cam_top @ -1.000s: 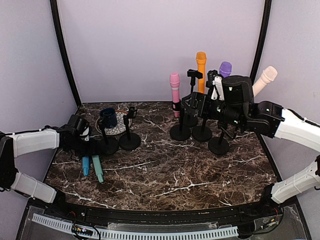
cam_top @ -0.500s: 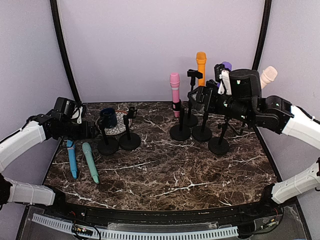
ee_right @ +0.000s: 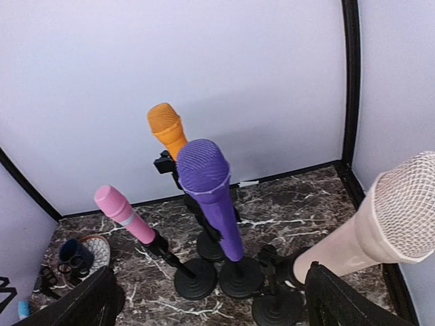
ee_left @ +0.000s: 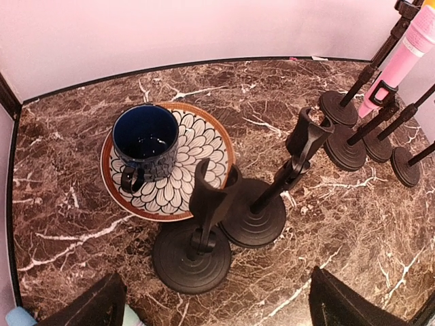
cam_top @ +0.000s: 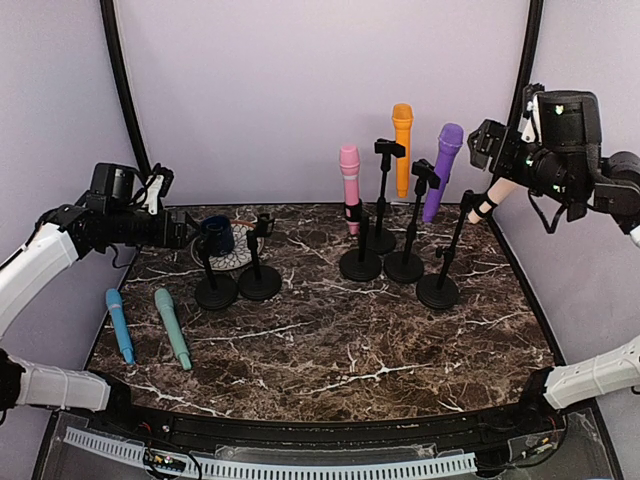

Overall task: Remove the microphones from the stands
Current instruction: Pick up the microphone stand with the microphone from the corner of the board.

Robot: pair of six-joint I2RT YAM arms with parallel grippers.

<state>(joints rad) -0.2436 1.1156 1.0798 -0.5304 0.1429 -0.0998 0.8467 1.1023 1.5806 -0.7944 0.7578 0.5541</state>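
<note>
Four microphones stand in black stands at the back: pink point(cam_top: 349, 175), orange point(cam_top: 402, 135), purple point(cam_top: 443, 165), and cream point(cam_top: 500, 188), mostly hidden behind my right arm. The right wrist view shows the purple point(ee_right: 212, 193), orange point(ee_right: 166, 129), pink point(ee_right: 126, 214) and cream point(ee_right: 380, 224) ones. My right gripper point(cam_top: 482, 140) point(ee_right: 209, 270) is open and empty, about level with their heads. My left gripper point(cam_top: 183, 230) point(ee_left: 214, 275) is open and empty above two empty short stands point(ee_left: 192, 251) point(ee_left: 255, 217). Blue point(cam_top: 119, 325) and teal point(cam_top: 171, 325) microphones lie on the table.
A dark blue cup point(ee_left: 144, 141) sits on a patterned plate point(ee_left: 204, 146) behind the short stands. A tall stand with the orange microphone in its clip point(cam_top: 385, 150) is among the back stands. Purple walls close in the back and sides of the marble table point(cam_top: 340, 350).
My left gripper has risen and drawn back left, away from the lying microphones, which have shifted left. My right arm has lifted up and right, off the back stands, uncovering the purple microphone.
</note>
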